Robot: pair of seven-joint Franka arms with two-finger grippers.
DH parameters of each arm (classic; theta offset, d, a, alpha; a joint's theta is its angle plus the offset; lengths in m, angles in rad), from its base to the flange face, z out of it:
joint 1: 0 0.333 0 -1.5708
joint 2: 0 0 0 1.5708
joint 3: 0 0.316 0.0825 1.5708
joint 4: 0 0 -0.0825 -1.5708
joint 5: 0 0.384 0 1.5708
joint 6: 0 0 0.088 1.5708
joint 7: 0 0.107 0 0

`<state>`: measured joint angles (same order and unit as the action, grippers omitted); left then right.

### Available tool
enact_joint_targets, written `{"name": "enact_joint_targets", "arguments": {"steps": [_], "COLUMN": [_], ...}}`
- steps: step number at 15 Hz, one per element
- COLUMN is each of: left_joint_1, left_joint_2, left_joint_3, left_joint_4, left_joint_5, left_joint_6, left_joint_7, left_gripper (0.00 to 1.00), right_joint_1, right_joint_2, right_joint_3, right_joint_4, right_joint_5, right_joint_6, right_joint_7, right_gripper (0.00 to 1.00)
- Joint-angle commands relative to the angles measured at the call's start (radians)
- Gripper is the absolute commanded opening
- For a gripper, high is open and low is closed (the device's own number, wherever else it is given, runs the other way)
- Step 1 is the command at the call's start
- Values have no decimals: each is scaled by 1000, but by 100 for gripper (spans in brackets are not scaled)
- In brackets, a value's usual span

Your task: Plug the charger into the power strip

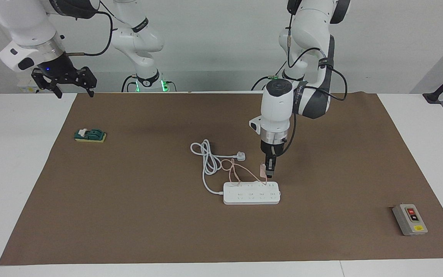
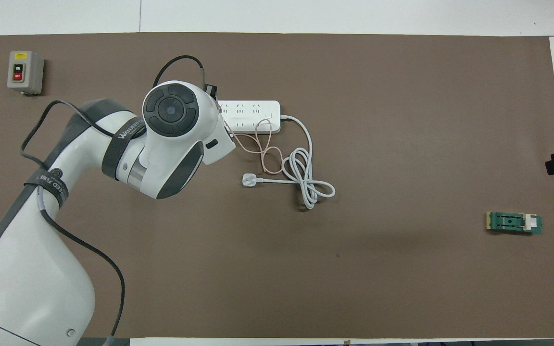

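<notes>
1. The charger [image 1: 262, 169], a small pink cube, is clamped by a thin part in the left gripper [image 1: 269, 174], just above the power strip [image 1: 251, 193] at its left-arm end.
2. Its pink cable [image 1: 233, 169] loops beside the strip.
3. The right gripper [image 1: 73, 90] waits with jaws wide, empty.

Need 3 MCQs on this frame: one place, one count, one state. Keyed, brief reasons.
1. The charger is:
A. over the power strip
B. beside the grey button box
C. on the green block

2. Socket rows on the power strip:
A. one
B. two
C. four

3. The left gripper is:
A. open
B. out of view
C. shut on the charger

Key: 1 A, it hangs above the strip's end. 2 B, two rows show. 3 C, the jaws pinch a thin part of the charger; the right gripper waits open, raised.
</notes>
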<state>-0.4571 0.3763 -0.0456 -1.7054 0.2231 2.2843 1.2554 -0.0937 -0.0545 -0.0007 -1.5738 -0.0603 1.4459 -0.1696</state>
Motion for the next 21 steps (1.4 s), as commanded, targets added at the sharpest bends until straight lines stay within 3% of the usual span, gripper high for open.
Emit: {"name": "enact_joint_targets", "arguments": {"steps": [1,4,7,11,21], "left_joint_1": [0,14,31,47,38], "left_joint_2": [30,59,61,67,104], "left_joint_3": [6,4,10,10,12], "left_joint_4": [38,75,63,63,76], "left_joint_5": [21,-1,-145,-174,-21], "left_joint_6": [9,-29,-69,-78,-23], "left_joint_7": [13,12,-19,-80,-83], "left_gripper": [0,0,0,0,0], "right_joint_1": [-5,-6,-3,-4,-9], "right_joint_2": [-2,-1,-1,-1,-2], "right_joint_3": [5,4,5,5,1], "right_joint_4": [6,6,5,5,5], "right_joint_5": [2,4,4,4,42], "right_joint_6": [-25,-28,-28,-30,-21], "right_joint_7": [-21,-16,1,2,4], "right_gripper": [100,100,100,100,100]}}
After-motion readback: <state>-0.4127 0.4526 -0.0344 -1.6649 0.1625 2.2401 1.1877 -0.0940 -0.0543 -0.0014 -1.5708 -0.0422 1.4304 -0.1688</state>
